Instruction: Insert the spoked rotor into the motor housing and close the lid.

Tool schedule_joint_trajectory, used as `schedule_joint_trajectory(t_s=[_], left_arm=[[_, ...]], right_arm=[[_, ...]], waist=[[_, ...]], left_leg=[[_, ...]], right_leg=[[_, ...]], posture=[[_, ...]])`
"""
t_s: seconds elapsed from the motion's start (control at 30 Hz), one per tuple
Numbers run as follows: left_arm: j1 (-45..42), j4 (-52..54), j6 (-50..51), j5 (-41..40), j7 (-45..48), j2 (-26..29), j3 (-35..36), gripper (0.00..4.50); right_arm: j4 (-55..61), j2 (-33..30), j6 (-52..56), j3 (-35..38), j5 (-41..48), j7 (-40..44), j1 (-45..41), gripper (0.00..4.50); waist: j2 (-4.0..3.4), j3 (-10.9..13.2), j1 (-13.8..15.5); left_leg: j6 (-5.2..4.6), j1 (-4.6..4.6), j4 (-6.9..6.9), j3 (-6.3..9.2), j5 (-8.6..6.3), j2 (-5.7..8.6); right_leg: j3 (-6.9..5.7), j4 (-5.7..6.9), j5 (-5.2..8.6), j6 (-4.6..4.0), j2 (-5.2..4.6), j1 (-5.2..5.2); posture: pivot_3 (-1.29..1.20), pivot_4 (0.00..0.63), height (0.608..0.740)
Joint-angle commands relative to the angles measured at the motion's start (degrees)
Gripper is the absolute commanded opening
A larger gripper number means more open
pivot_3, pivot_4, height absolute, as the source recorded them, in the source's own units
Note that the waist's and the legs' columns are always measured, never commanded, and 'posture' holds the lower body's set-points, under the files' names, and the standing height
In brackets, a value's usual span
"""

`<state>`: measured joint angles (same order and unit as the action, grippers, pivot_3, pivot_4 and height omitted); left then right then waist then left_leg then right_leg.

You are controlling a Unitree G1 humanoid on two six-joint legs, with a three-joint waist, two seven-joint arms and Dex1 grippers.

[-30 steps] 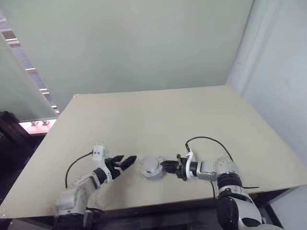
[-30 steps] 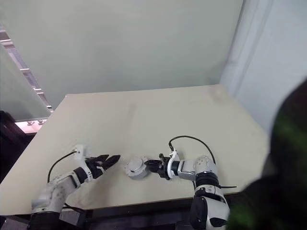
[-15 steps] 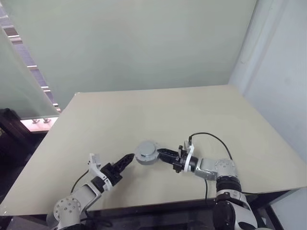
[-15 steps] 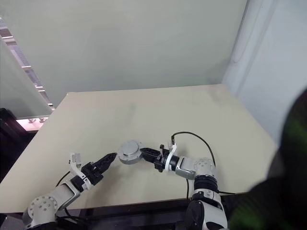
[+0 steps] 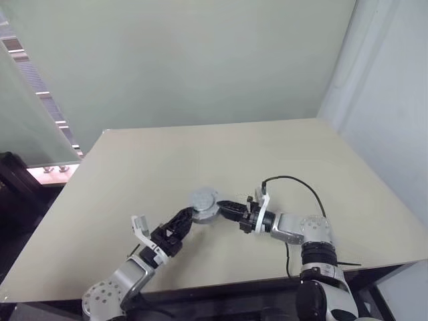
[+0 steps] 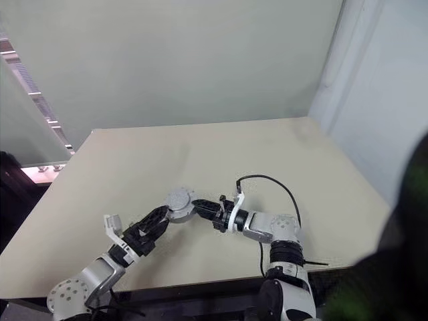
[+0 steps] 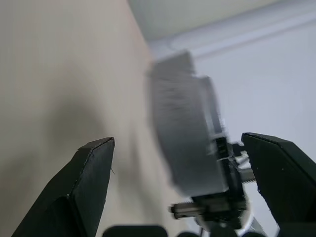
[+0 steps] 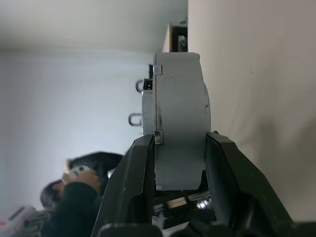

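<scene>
Since a second ago the right hand point(image 5: 224, 206) has lifted the housing point(image 5: 202, 200) off the surface point(image 5: 267, 154), and the left hand point(image 5: 184, 218) has swung in from the left until its tip sits just beside the housing.

A grey round motor housing is held in the air above the near middle of a bare beige surface. The right hand pinches it across its thickness, one black finger point(image 8: 133, 182) on each flat face, with the housing held level. In the right wrist view a seam runs round the grey body, so the lid looks seated, though this is hard to confirm. The left hand is spread wide, its two fingers point(image 7: 86, 182) straddling the housing's rim without touching it.

No loose rotor or separate lid lies on the surface. Judging from this, the rotor is probably already inside and the lid on. What seems left is a final press or check, perhaps with the left hand taking hold. A person sits in the background of the right wrist view.
</scene>
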<state>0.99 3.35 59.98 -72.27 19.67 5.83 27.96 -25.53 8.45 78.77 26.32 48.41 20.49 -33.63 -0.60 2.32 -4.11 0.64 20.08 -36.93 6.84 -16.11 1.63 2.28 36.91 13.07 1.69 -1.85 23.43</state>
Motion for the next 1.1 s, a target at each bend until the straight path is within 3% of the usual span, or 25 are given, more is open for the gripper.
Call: schedule_joint_trajectory(t_s=[0.03, 0.5, 0.6, 0.77, 1.1], left_arm=[[-0.6, 2.26, -0.88, -2.81, 0.02, -0.03, -0.69, 4.5], [-4.28, -3.47, -3.64, -2.43, -0.04, -0.52, -3.07, 4.5], [-4.61, -5.0, -4.3, -2.78, 0.1, -0.85, -2.43, 3.95], [-4.67, -7.25, -5.25, -4.21, 0.52, -1.09, -1.23, 2.29], [-4.43, -9.58, -7.15, -4.0, 1.96, -1.22, -1.78, 2.19]], right_arm=[[2.14, 4.19, -0.27, -0.24, 4.02, 0.43, -2.88, 1.2], [2.98, 4.43, 0.8, -1.86, 5.91, -1.37, -1.19, 1.2], [3.02, 4.39, 0.77, -1.92, 6.09, -1.74, -0.95, 1.2], [2.99, 4.37, 0.64, -1.53, 6.76, -2.44, -0.74, 1.2], [7.18, 3.24, -10.05, -8.53, 2.76, 1.22, 2.08, 1.2]], waist=[[0.0, 0.0, 0.01], [0.01, 0.0, 0.01], [0.01, 0.0, 0.02], [0.01, -0.01, 0.0], [0.01, -0.01, 0.0]], left_leg=[[0.0, 0.0, 0.0, 0.0, 0.0, 0.0], [0.0, 0.02, -0.06, 0.0, 0.0, 0.02], [0.0, 0.02, -0.07, -0.01, 0.01, 0.02], [-0.01, 0.03, -0.09, -0.01, 0.0, 0.02], [-0.01, 0.02, -0.09, -0.02, 0.01, 0.01]], right_leg=[[0.0, 0.0, 0.0, 0.0, 0.0, 0.0], [0.0, 0.0, -0.02, -0.03, 0.01, 0.0], [0.01, 0.0, -0.02, -0.03, 0.01, -0.01], [0.01, 0.0, -0.02, -0.03, 0.01, -0.01], [0.01, 0.01, -0.02, -0.03, 0.02, -0.01]], posture=[[0.0, 0.0, 0.74], [0.0, 0.0, 0.74], [0.0, 0.0, 0.74], [0.0, 0.0, 0.74], [0.0, 0.0, 0.74]])
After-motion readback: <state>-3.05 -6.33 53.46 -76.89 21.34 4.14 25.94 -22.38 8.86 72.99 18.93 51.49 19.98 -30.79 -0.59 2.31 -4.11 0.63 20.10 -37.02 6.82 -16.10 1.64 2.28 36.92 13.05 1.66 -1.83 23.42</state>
